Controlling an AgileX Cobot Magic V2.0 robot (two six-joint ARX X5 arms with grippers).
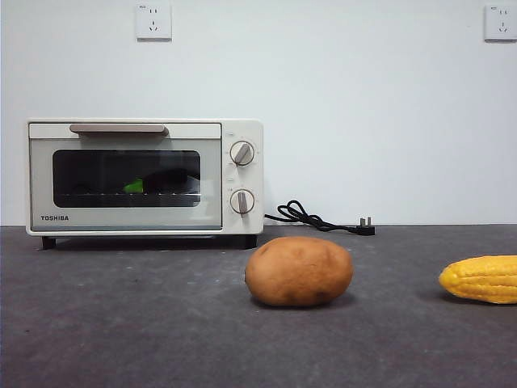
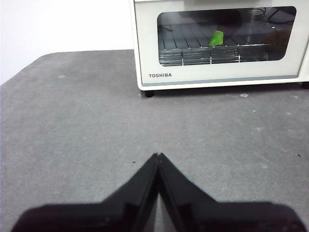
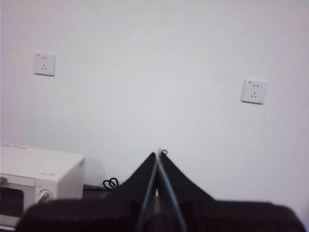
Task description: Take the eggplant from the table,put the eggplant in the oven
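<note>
The cream-white Toshiba oven (image 1: 144, 176) stands at the back left of the dark grey table (image 1: 121, 323) with its glass door closed. Through the window the dark eggplant (image 1: 166, 179) lies on the wire rack, its green stem end (image 2: 216, 38) showing clearly. My left gripper (image 2: 158, 155) is shut and empty, low over the table some way in front of the oven (image 2: 217, 43). My right gripper (image 3: 158, 153) is shut, raised and facing the wall, with a corner of the oven (image 3: 41, 179) off to one side. Neither arm appears in the front view.
A round brown potato (image 1: 299, 271) lies mid-table in front of the oven's right end. A yellow corn cob (image 1: 483, 279) rests at the right edge. The oven's black cord and plug (image 1: 323, 220) lie behind, along the wall.
</note>
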